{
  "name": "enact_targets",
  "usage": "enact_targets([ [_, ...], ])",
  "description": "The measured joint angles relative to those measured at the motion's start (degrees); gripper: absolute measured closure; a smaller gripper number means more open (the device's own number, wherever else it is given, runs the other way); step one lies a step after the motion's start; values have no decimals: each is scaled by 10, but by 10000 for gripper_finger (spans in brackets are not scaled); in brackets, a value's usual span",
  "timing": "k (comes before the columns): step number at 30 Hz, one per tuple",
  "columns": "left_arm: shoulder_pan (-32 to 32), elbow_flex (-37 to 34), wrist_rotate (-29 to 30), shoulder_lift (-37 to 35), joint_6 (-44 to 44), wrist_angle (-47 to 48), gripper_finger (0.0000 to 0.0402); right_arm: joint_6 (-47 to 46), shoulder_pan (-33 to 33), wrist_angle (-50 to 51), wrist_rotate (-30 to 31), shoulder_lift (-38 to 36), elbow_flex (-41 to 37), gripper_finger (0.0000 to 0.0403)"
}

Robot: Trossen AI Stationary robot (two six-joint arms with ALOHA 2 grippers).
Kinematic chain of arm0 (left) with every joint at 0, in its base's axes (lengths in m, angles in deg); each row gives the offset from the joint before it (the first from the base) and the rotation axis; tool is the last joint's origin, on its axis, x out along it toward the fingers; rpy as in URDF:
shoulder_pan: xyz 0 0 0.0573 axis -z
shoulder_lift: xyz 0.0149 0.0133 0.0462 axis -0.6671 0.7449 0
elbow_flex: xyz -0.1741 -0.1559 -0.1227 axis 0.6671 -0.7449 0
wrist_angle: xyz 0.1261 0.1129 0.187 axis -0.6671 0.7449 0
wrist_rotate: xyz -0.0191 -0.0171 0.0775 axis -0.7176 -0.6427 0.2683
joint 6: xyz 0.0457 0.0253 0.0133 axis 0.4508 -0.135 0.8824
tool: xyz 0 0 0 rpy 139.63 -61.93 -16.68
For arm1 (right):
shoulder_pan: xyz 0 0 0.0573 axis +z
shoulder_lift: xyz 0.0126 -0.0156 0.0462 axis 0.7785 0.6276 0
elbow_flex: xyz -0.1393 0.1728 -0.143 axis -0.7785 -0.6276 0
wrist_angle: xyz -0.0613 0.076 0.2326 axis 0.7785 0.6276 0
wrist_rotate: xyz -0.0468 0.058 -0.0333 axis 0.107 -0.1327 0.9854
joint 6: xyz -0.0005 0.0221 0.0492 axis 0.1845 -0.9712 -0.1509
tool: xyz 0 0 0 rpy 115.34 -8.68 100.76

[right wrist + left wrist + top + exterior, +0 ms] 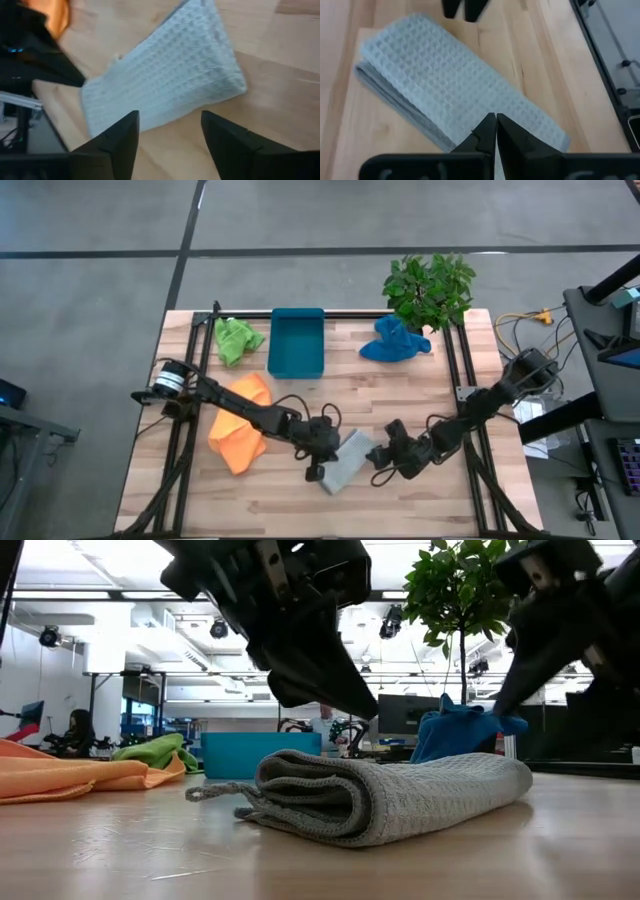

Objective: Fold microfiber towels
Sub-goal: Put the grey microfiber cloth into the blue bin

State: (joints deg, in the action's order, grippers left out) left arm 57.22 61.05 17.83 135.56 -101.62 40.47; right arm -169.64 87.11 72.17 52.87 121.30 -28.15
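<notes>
Right pincer [170,131] gapes, empty, above grey towel [165,75]; left pincer [495,125] is closed.

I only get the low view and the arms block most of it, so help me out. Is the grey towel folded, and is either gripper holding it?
Observer: The grey towel lies folded on the table; the right gripper is open just off its end, holding nothing.
Operator: And the left one?
Observer: The left gripper is shut, its tips over the towel's edge; no cloth shows between them.
Operator: Which towels are left?
Observer: The orange towel lies spread and rumpled under the left arm, the green towel is bunched left of the tray, and the blue towel is heaped by the plant.
</notes>
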Motion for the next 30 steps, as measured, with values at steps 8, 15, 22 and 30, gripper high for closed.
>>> enact_targets([
  [8,-24,13,-48,32,-4,-44,402,-18,-6,72,-1,-29,-4,181],
  [15,-37,25,-89,85,-8,-41,402,-11,-32,74,-51,-29,-20,175],
  [22,-39,28,-113,131,-41,-45,402,-9,-42,65,-54,-29,-23,162],
  [30,-39,28,-114,152,-50,-40,401,-21,-47,56,-61,-28,-33,154],
])
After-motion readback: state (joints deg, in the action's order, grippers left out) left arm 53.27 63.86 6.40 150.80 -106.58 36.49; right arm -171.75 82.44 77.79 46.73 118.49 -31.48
